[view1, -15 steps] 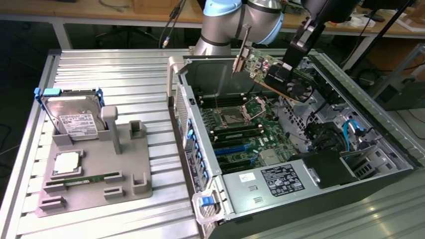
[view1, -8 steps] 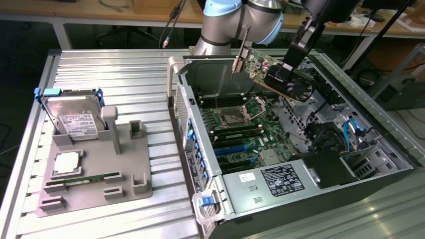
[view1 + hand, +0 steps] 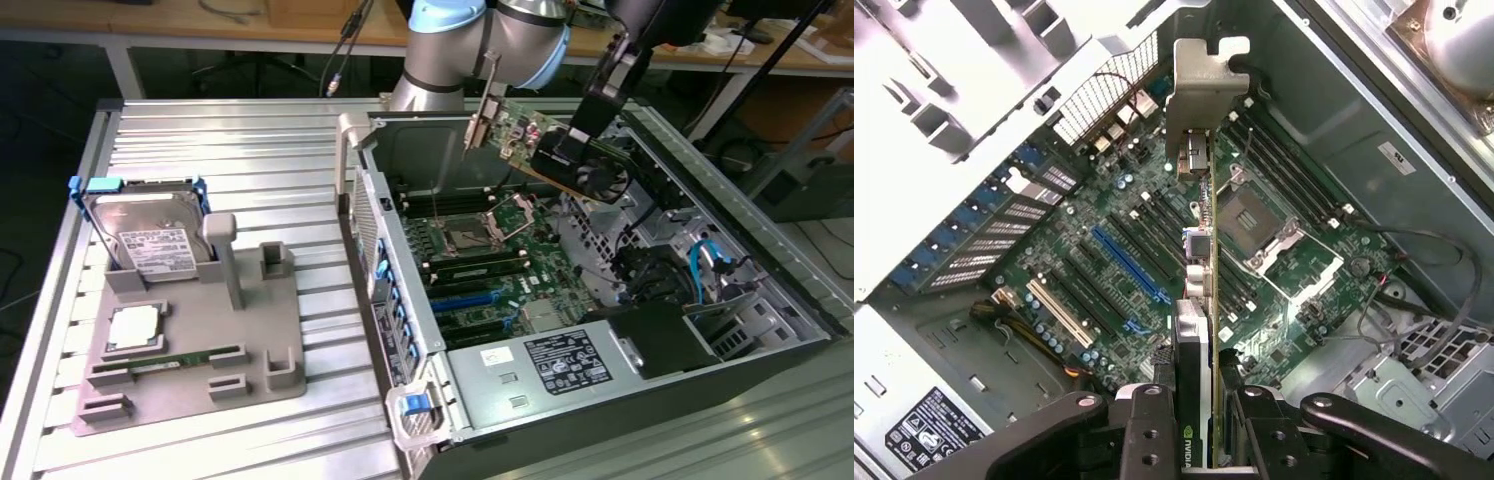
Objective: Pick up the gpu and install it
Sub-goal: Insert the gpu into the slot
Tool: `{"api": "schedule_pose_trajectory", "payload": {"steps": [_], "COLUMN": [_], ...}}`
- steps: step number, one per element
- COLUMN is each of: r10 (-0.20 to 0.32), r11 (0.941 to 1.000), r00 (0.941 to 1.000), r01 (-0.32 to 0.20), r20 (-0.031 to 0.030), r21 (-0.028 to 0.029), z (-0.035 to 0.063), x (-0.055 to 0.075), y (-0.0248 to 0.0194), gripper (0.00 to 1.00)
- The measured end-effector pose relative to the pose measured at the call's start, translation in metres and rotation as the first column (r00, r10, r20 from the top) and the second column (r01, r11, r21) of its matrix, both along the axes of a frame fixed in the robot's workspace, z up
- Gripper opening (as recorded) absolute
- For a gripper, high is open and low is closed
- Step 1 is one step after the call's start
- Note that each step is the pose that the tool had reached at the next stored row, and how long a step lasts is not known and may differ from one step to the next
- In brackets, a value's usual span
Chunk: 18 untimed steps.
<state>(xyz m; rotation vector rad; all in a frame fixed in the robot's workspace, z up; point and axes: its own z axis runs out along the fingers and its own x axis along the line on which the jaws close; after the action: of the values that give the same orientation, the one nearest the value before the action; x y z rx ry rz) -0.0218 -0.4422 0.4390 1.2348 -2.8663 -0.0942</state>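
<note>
The gpu (image 3: 561,150) is a green card with a round black fan and a silver end bracket, hanging tilted above the open computer case (image 3: 747,250). My gripper (image 3: 583,128) holds the card's edge, well above the motherboard (image 3: 481,260). In the wrist view the gpu (image 3: 1199,230) runs edge-on away from my gripper (image 3: 1199,420), its silver bracket farthest out over the motherboard (image 3: 1124,250). The blue expansion slot (image 3: 1129,265) lies below and beside the card, not touching it.
A grey fixture tray (image 3: 187,340) at the exterior view's left holds a silver hard drive (image 3: 147,235), a processor (image 3: 134,328) and a memory stick (image 3: 174,360). The power supply (image 3: 561,365) and drive bays (image 3: 667,270) fill the case's near end. The table is ribbed metal.
</note>
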Motion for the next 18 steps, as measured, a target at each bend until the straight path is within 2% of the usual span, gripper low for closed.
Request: {"api": "schedule_pose_trajectory", "payload": {"steps": [18], "r10": [0.084], "r11": [0.9965], "r00": [0.9965], "r01": [-0.084], "r20": [0.0], "r21": [0.0001], "z": [0.0], "x": [0.0], "y": [0.0], "gripper": [0.27]}}
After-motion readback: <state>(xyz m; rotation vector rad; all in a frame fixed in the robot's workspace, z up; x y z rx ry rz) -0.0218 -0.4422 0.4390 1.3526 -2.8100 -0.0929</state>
